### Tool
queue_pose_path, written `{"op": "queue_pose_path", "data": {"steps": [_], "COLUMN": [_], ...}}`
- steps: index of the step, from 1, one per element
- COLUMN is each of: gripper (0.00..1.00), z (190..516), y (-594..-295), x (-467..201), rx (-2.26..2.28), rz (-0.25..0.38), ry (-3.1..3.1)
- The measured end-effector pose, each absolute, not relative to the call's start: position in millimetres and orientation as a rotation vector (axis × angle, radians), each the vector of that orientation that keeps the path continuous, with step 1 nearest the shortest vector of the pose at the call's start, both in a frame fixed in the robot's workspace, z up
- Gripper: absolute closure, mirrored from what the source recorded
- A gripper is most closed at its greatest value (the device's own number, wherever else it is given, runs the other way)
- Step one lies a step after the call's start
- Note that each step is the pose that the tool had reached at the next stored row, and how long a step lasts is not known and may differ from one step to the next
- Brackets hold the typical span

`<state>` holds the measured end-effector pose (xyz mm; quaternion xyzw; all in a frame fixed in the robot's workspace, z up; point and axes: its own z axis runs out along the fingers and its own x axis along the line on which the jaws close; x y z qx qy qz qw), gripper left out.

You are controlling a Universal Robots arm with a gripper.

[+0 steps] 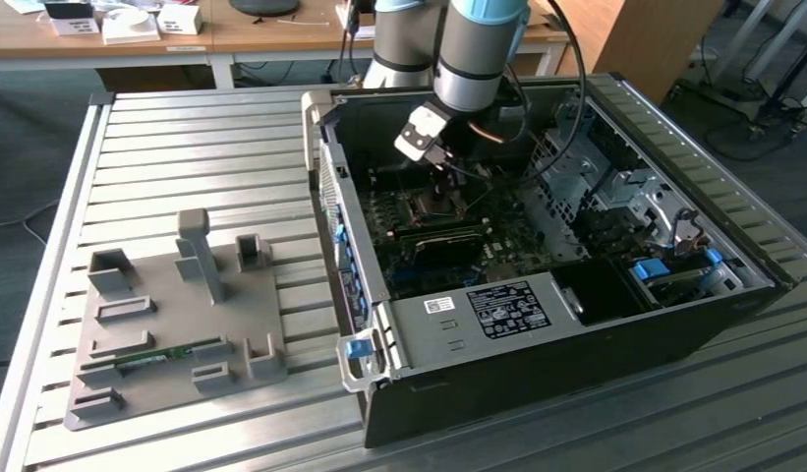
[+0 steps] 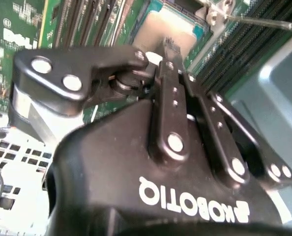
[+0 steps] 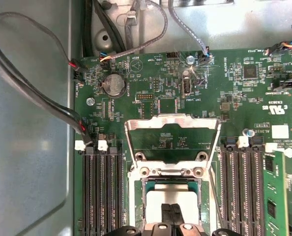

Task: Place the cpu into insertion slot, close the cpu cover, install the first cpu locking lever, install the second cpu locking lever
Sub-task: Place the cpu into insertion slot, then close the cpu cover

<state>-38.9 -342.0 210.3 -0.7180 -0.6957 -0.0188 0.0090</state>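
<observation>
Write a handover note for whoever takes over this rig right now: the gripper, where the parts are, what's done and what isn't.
Gripper: shut and holding nothing, inside the open black computer case. Its tips are right over the chip; I cannot tell whether they touch it.
Small flat square silvery-grey cpu: lying flat in the square metal-rimmed insertion slot on the dark green motherboard.
Thin silvery metal cpu cover: flipped up on its hinge, open.
Done: cpu placed in the slot.
Not done: closing the cover and installing both locking levers.
</observation>
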Motion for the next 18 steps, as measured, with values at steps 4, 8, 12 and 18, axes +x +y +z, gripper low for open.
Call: {"op": "queue_pose_path", "data": {"steps": [4,8,12,18], "gripper": [0.89,0.89,0.89,0.89], "z": [216.4,216.8,217.8,222.5], "y": [-342.0,-342.0,-342.1,-342.1], "x": [-38.9,-38.9,-39.0,-38.9], "rx": [-2.243,-2.242,-2.242,-2.242], "rz": [-0.059,-0.061,-0.06,-0.061], "ry": [-2.173,-2.173,-2.173,-2.173]}}
